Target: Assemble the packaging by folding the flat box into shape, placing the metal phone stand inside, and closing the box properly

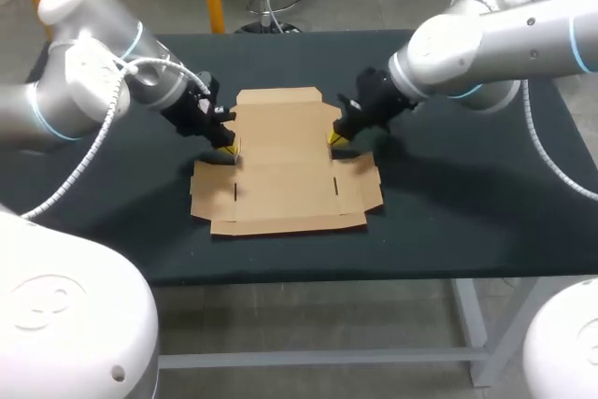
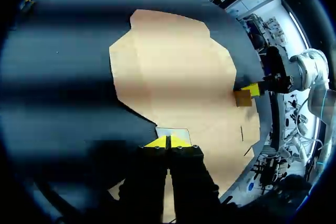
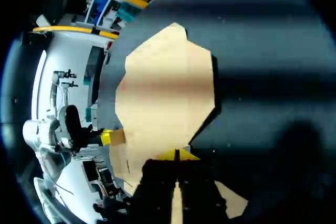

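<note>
While lying unfolded on the dark table (image 1: 448, 221), the flat box (image 1: 285, 170) is occupying the middle of the surface. Its brown panels and flaps are spreading out level, and short slits are showing in the panel nearest the head camera.

Left arm (image 1: 93, 81): is coming in from the left side and angling down to the box's left edge.

Left gripper (image 1: 227, 145): its yellow tips are pressing together at that edge. In the left wrist view a small left tab (image 2: 173, 132) of the card is sitting right at the tips, and both fingers appear to be pinching it from two sides.

Right arm (image 1: 505, 39): is coming in from the right side and slanting down to the box's right edge, opposite the left gripper.

Right gripper (image 1: 334, 138): its tips are likewise closing tight on card. In the left wrist view a small right tab (image 2: 242, 98) is standing up from the sheet, touching the yellow tip. In the right wrist view the two tips are meeting with only a thin seam between them, at the box's edge.

Both grippers are sitting at about the same depth across the box, with the wide middle panel lying flat between them.
</note>
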Motion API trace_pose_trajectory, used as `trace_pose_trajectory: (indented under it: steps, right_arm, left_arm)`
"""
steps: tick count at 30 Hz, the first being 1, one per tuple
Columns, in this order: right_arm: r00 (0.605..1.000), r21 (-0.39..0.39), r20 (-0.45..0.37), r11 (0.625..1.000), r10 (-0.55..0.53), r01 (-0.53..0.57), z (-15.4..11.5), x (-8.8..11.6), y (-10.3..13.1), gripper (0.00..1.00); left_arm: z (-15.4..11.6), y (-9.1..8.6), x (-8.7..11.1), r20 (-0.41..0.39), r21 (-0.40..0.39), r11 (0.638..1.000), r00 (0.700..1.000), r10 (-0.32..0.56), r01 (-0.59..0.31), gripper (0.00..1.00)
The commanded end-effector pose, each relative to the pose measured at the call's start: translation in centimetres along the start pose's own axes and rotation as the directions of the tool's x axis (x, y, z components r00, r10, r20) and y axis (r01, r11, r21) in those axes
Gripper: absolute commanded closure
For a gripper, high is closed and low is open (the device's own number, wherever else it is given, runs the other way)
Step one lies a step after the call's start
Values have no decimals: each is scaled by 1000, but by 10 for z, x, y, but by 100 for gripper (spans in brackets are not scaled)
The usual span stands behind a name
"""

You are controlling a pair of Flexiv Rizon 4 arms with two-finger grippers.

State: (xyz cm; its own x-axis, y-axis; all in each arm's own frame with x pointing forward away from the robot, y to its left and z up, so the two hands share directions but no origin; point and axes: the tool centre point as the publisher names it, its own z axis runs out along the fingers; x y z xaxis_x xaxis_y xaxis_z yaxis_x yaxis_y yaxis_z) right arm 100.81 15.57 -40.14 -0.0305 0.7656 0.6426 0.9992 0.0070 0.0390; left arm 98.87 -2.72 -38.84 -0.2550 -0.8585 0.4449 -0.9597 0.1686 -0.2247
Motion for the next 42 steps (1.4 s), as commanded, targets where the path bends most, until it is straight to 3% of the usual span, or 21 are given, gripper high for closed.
trace_pose_trajectory:
  steps: [1, 16, 42]
  right_arm:
    - [999, -4, 38, 1000, 5, -5, 2, 6, -1, 100]
    - [987, -5, 155, 999, 51, -51, 14, 13, -3, 100]
    - [948, -3, 285, 989, 141, -146, 37, 3, -12, 100]
  left_arm:
    - [1, -1, 7, 35, -4, 1000, 999, -6, 6, 100]
    - [8, 1, 13, 104, -4, 999, 994, -35, 36, 100]
    - [32, 2, 12, 237, -16, 994, 966, -102, 108, 100]
